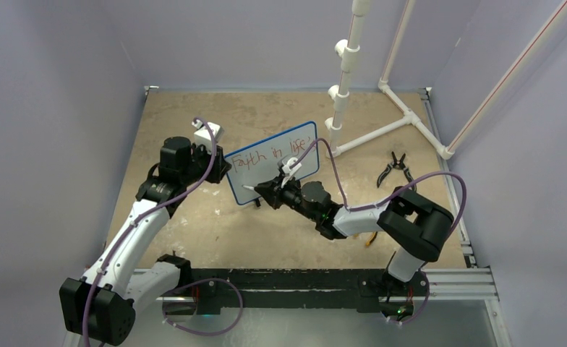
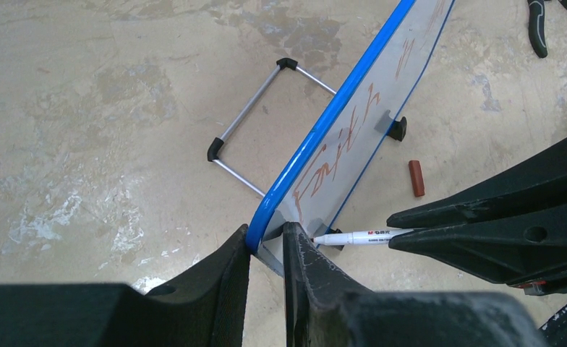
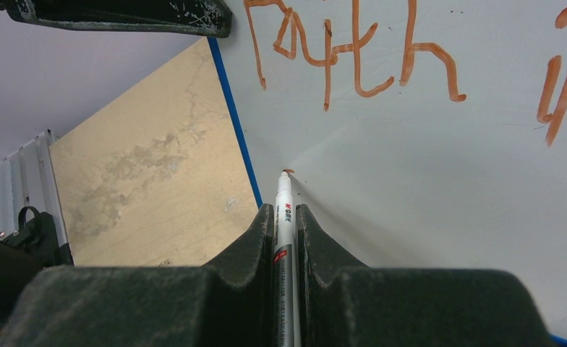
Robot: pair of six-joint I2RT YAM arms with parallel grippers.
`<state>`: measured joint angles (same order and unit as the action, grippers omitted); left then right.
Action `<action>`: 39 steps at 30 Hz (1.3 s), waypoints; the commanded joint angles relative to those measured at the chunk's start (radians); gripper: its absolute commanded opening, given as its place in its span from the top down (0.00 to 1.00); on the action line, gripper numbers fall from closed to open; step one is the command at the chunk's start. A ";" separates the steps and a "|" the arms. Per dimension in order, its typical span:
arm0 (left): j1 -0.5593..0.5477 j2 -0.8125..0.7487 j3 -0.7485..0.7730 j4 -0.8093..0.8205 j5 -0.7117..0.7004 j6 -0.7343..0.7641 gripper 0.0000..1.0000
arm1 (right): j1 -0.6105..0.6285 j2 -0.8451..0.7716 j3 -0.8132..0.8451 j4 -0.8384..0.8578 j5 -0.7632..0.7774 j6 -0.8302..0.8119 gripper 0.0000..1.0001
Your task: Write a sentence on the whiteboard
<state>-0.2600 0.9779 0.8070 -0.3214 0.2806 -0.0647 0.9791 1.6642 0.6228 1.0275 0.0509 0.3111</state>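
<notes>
The whiteboard (image 1: pixel 266 181), white with a thin blue rim, stands tilted at mid table. The sentence (image 1: pixel 273 154) is one red line reading about "Faith in life'". My left gripper (image 1: pixel 219 168) is shut on the board's left edge; in the left wrist view its jaws (image 2: pixel 266 235) pinch the blue rim of the whiteboard (image 2: pixel 353 137). My right gripper (image 1: pixel 262 191) is shut on a white marker (image 3: pixel 283 210). The marker's tip touches the whiteboard (image 3: pixel 425 188) below "Faith" (image 3: pixel 353 50), near the lower left corner. The marker also shows in the left wrist view (image 2: pixel 360 236).
A white pipe frame (image 1: pixel 382 108) stands at the back right. Black pliers (image 1: pixel 396 168) lie right of the board. A red marker cap (image 2: pixel 416 178) lies on the table in front of the board. The board's wire stand (image 2: pixel 259 123) juts out behind it.
</notes>
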 commanded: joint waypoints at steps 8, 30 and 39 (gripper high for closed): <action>0.001 0.004 -0.002 0.033 0.026 0.004 0.81 | 0.010 0.038 0.053 0.004 0.006 -0.044 1.00; 0.002 -0.001 -0.004 0.031 0.026 0.003 0.81 | 0.016 -0.040 0.041 0.007 0.137 -0.057 1.00; 0.002 0.002 -0.005 0.032 0.031 0.003 0.82 | 0.016 -0.010 0.029 -0.048 0.132 -0.051 1.00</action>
<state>-0.2600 0.9829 0.8062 -0.3077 0.2863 -0.0647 1.0031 1.6482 0.6312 0.9936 0.1364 0.2848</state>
